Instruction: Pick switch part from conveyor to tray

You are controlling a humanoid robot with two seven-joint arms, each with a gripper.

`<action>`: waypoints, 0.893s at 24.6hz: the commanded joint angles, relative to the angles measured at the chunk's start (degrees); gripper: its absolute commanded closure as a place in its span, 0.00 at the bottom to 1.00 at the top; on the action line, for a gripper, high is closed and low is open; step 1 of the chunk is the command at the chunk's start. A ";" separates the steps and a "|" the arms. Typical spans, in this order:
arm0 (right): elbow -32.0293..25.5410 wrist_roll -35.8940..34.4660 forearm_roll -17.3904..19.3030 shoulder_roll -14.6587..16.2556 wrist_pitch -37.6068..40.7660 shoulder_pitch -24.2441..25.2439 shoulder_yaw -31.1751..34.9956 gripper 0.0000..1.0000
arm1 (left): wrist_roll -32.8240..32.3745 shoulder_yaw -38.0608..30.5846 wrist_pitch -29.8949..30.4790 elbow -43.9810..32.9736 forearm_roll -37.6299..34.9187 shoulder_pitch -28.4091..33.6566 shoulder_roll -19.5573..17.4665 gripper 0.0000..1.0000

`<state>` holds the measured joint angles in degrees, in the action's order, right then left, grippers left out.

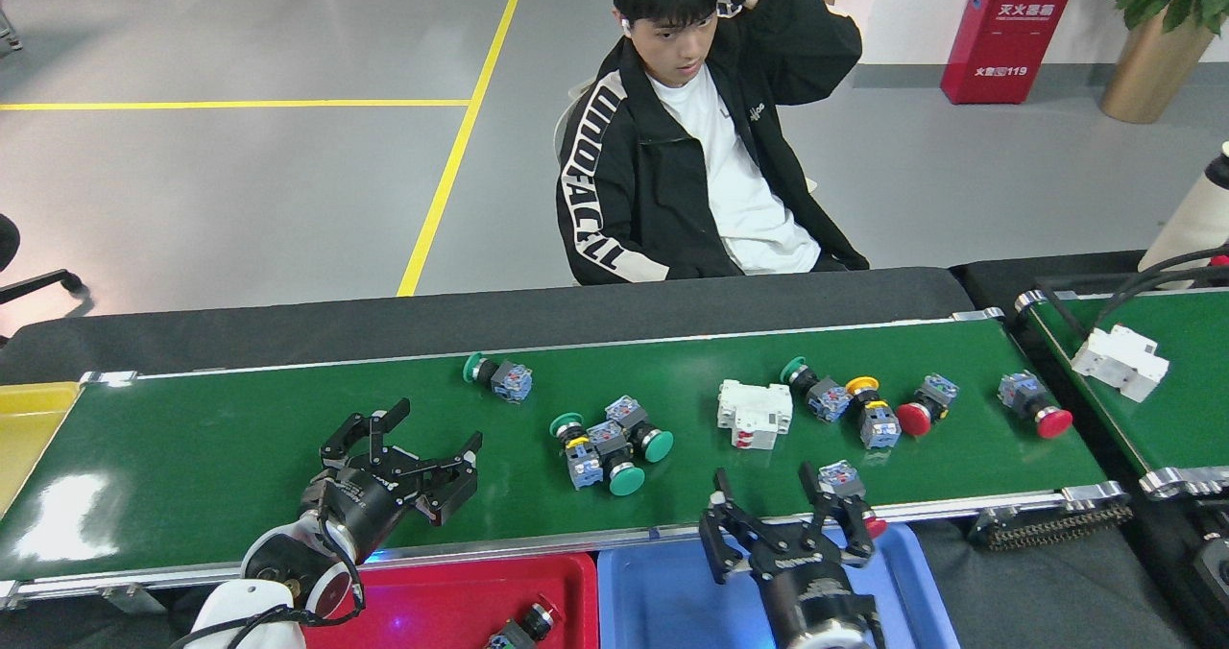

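Both my grippers open, empty: left gripper [403, 457] over conveyor [240, 438]; right gripper [773, 515] at near rail beside red switch [845, 492]

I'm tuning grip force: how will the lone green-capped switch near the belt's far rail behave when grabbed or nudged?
The green-capped switch looks rigid, moulded plastic, so it should not flex. It lies on its side on the glossy conveyor, and its round cap may let it pivot or roll if nudged. It is probably light, so it could skid.

My left gripper [420, 449]: black angular metal fingers, white lettering, silver wrist, white forearm, black cable. My right gripper [783, 515]: black, same build.
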<state>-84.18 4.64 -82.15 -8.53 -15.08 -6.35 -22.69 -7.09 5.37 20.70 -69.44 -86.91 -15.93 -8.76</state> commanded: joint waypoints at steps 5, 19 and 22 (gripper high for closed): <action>11.14 0.10 0.33 -0.52 -8.82 -8.33 -5.35 0.05 | 0.24 -0.62 -1.54 3.44 -0.02 -4.28 -0.56 0.00; 28.55 0.10 10.96 -0.79 -6.37 -23.27 -13.17 0.53 | 0.85 0.52 -4.97 20.84 -0.10 -15.88 0.14 0.00; 28.55 -0.07 12.63 -0.79 -1.62 -23.27 -13.08 0.78 | 0.94 0.52 -5.15 23.39 -0.10 -16.59 0.14 0.00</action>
<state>-55.27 5.11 -69.93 -8.83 -19.48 -28.47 -35.84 -6.63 5.84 15.73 -46.16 -86.90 -31.05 -8.63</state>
